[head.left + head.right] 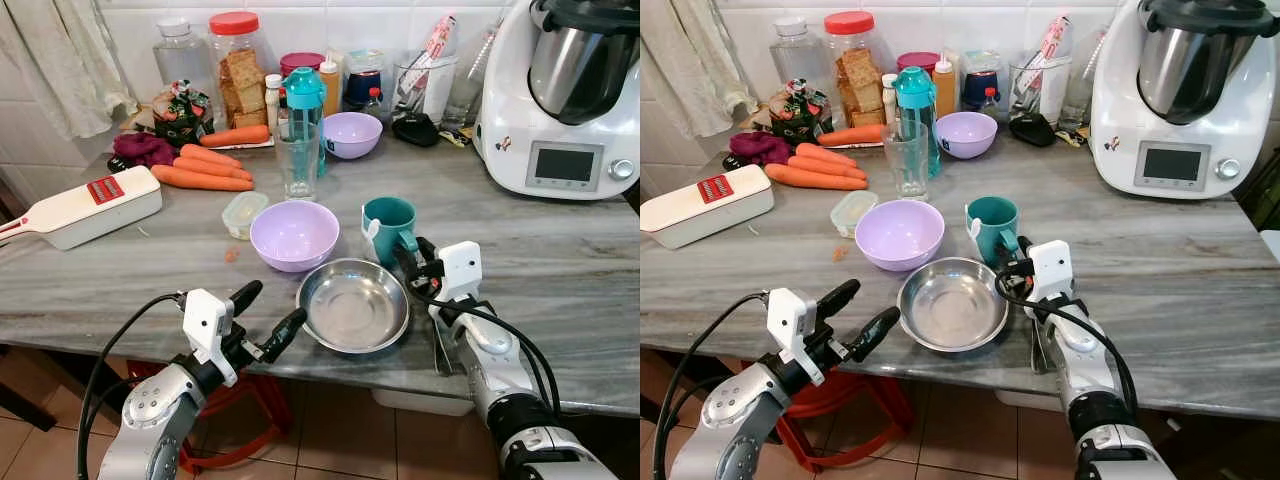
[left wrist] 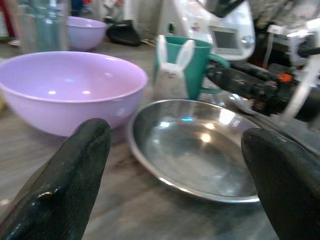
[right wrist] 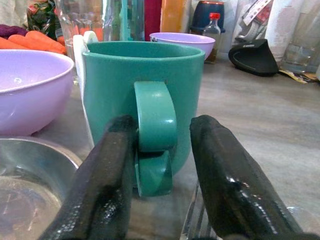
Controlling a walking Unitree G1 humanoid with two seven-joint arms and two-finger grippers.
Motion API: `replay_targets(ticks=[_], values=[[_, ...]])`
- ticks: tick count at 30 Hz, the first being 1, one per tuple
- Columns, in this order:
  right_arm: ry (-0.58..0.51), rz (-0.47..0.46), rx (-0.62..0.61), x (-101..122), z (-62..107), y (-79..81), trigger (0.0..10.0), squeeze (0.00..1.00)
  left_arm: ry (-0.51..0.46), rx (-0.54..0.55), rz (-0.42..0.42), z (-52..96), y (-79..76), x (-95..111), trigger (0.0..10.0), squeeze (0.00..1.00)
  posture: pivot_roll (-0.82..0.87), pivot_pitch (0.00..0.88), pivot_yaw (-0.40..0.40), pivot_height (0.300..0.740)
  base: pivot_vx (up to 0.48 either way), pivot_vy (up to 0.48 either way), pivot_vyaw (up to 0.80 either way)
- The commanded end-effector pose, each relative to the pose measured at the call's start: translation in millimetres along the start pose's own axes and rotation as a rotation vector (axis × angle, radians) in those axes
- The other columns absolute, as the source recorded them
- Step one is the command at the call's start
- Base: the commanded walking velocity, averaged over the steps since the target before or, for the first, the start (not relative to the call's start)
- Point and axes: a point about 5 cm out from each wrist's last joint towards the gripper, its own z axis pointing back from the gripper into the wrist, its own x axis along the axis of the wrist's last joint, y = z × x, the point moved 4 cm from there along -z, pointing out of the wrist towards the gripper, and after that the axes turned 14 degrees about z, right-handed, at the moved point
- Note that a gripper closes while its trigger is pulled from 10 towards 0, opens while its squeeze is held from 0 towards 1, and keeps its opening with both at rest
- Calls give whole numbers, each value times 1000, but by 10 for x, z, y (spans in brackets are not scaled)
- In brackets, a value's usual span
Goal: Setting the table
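I have the right end effector (image 3: 155,165) lined up on the teal mug (image 1: 388,222), its two black fingers spread to either side of the handle (image 3: 154,127); one finger looks to touch the handle's edge, but I can't tell whether the other bears on it, so I read this as straddling it ahead of a pinch, not a firm hold. The handle is the part of the mug facing this end effector, which I take to be why it goes for the handle and not the body. The mug stands upright on the surface (image 1: 560,250), just ahead of the right fingertips, with the steel dish (image 1: 354,304) beside them and the purple bowl (image 1: 294,233) beyond the dish. A piece of cutlery (image 1: 1039,345) lies on the surface under the right wrist. My left end effector (image 1: 265,315) hovers near the surface edge with its fingers wide apart, aimed at the dish, which sits just ahead of it. My guess is that it waits to take the dish's rim once the mug is handled. Closing on the handle calls for centring it, since a thin loop can twist out of the fingers.
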Motion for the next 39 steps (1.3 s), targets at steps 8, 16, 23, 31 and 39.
replay_targets(ticks=[8, 16, 23, 31, 39], values=[[-33, 10, -18, 80, -38, -66, 10000, 1000, 18, -37, -4, -10, -35, 10, 10000, 0, 63, 0, 53, 740, 0, 0, 0], [-114, -16, -68, 279, -76, -113, 10000, 1000, 6, -12, -14, -19, -3, 6, 10000, 0, 61, 0, 52, 740, 0, 0, 0], [-204, -12, -114, 499, -35, -117, 10000, 1000, -23, 22, -28, -28, 39, 28, 10000, 0, 55, 0, 49, 740, 0, 0, 0], [-238, 54, -204, 599, 292, -35, 10000, 1000, -91, 87, -23, -68, 78, 117, 10000, 0, 38, 0, 44, 740, 0, 0, 0], [-143, 50, -327, 484, 594, -23, 10000, 1000, -119, 216, -83, -91, 236, 178, 10000, 0, 19, 0, 37, 740, 0, 0, 0]])
